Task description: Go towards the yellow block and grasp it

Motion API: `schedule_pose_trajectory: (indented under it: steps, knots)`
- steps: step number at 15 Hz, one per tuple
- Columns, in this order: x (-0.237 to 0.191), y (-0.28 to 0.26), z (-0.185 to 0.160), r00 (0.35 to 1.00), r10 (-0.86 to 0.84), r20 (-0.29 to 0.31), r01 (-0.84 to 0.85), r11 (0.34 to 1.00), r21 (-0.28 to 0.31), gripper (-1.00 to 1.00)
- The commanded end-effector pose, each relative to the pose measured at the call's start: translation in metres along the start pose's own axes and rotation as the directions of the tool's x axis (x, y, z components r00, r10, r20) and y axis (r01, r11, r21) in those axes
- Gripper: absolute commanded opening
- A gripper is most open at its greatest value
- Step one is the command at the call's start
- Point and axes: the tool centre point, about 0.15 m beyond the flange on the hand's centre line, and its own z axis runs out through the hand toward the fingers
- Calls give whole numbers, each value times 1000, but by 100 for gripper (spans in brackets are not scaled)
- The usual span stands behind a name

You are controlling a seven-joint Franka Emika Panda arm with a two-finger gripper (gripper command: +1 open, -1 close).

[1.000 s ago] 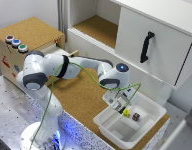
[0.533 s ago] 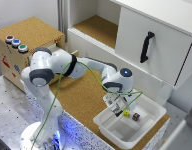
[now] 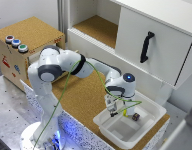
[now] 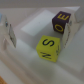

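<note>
Claw (image 3: 113, 112) hangs inside the white tray (image 3: 148, 105), its spread unclear, hiding most of the yellow block (image 4: 50, 47); maroon cube (image 3: 136, 117) at its three o'clock.

Tray (image 3: 146, 107) sits on the tabletop (image 3: 81, 97), at the exterior view's lower right. Inside the tray: block (image 3: 124, 113) and cube (image 3: 135, 117), near each other, cube to the exterior view's right. Wrist view: block (image 4: 49, 47) and cube (image 4: 61, 22) almost corner to corner; touching or not, cannot tell. Gripper (image 3: 113, 111) hangs over the tray, right above the block. Cabinet (image 3: 146, 40) stands behind the tray. Box (image 3: 26, 42) at the exterior view's left, three buttons (image 3: 16, 43) on top.
</note>
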Motion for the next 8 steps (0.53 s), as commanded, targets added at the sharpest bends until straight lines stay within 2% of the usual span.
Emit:
schedule_pose_trajectory:
  steps: [1, 6, 8]
  knots:
    - [-2, 10, 12, 989, 145, -25, -143, 988, 63, 100]
    - [-6, 13, 13, 987, 162, -24, -159, 984, 73, 100]
    - [-13, 20, 20, 976, 216, 5, -215, 972, 93, 100]
